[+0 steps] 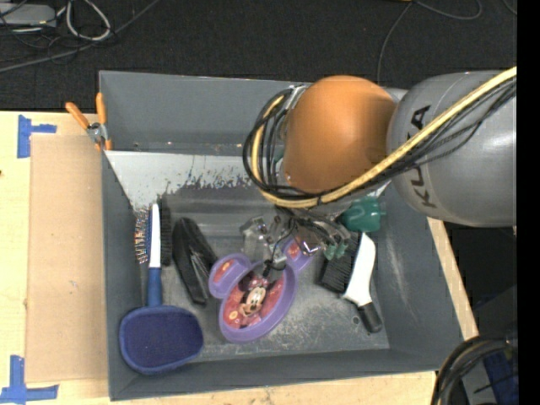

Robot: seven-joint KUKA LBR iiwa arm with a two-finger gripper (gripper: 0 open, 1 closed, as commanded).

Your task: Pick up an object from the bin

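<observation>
Purple mouse-eared bowl (pixel 251 298) mid-bin (pixel 211 116), just beneath end effector (pixel 276 258), whose opening cannot be told

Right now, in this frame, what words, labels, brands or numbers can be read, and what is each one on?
"KUKA": dark letters running sideways on the grey arm casing.
Purple mouse-eared dish: a cartoon figure printed inside, no legible words.
Nothing else in or around the bin carries text that can be read.

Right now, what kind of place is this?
Probably a robot lab: a big grey KUKA robot arm hangs over a grey metal bin, and loose cables lie on the dark floor behind.
</observation>
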